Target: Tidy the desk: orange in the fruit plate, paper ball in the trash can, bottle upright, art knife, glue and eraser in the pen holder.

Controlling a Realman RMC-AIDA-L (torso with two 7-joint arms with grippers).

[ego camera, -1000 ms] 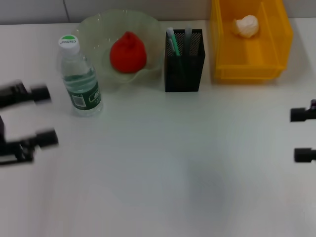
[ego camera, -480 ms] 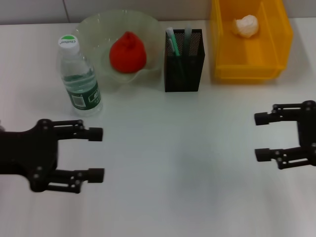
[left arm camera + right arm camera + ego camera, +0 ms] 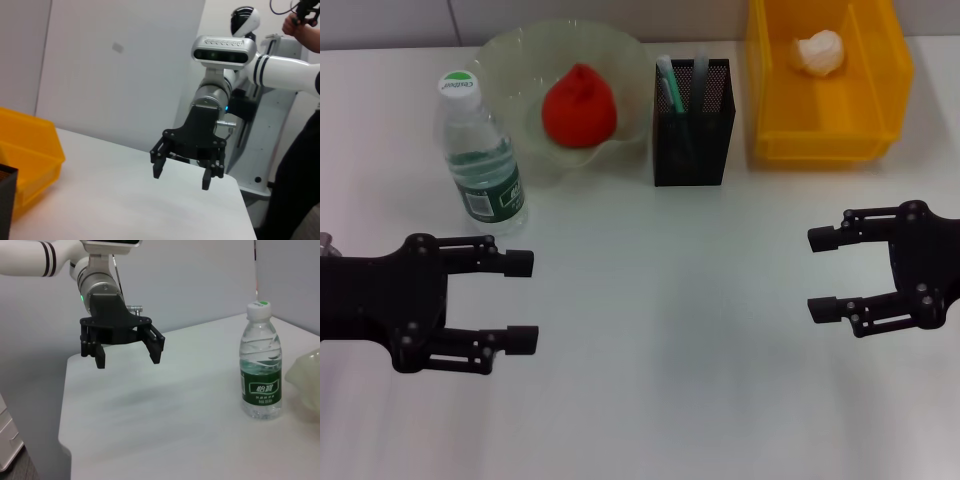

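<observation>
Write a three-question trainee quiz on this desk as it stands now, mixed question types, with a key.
1. True or false: the bottle lies on its side.
2. Where is the paper ball? A) in the trash can B) in the fruit plate C) in the pen holder
3. Fill in: the orange sits in the ____.

Key: 1 false, it stands upright. 2 A. 3 fruit plate. The left gripper and right gripper hover open and empty above the table.

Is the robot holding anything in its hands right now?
No. The left gripper and the right gripper are both open and empty, hovering over the bare table.
</observation>
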